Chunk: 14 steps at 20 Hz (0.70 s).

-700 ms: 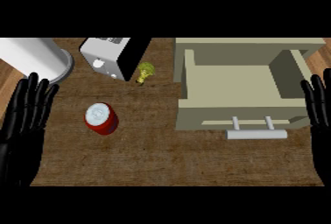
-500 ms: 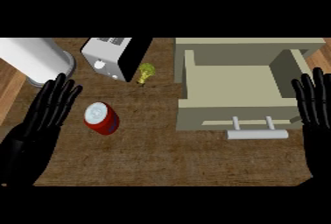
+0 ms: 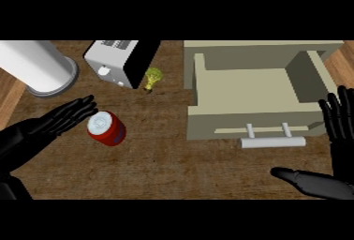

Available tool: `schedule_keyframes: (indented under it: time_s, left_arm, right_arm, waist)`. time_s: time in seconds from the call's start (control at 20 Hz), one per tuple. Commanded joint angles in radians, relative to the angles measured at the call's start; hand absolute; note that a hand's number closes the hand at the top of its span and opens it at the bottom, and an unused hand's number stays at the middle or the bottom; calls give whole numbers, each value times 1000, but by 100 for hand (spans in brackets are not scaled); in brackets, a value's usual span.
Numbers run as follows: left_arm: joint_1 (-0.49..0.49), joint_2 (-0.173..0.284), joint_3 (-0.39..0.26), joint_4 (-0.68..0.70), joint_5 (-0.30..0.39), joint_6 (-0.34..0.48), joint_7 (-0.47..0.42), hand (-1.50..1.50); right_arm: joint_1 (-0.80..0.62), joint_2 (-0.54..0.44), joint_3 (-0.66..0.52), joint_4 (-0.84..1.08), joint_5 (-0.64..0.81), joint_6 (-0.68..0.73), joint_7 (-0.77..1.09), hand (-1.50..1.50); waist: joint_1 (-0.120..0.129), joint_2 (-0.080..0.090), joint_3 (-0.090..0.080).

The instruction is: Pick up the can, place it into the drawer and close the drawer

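Left hand (image 3: pixel 59 119), fingers straight, beside the can (image 3: pixel 106 128); drawer (image 3: pixel 252 98) open.

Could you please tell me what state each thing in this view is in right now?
can: upright on the counter, not held
drawer: pulled open, nothing visible inside
left hand: open, fingers straight, fingertips next to the can
right hand: open, near the drawer's right side
toaster: standing on the counter behind the can
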Motion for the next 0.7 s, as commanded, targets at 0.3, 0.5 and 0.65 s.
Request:
schedule_keyframes:
  time_s: [0.3,0.5,0.65]
  left_arm:
    - [-132,212,156,279,258,-302,28,-150]
    - [-140,208,172,328,267,-351,61,-150]
    - [-176,250,146,368,395,-299,143,-150]
  right_arm:
    - [235,-43,-151,-104,-147,119,-38,-150]
    - [210,-43,-186,-99,-165,144,-13,-150]
    - [220,-25,-202,-39,-172,177,-91,-150]
  waist:
    - [16,-10,2]
    - [25,-9,2]
    - [25,-9,2]
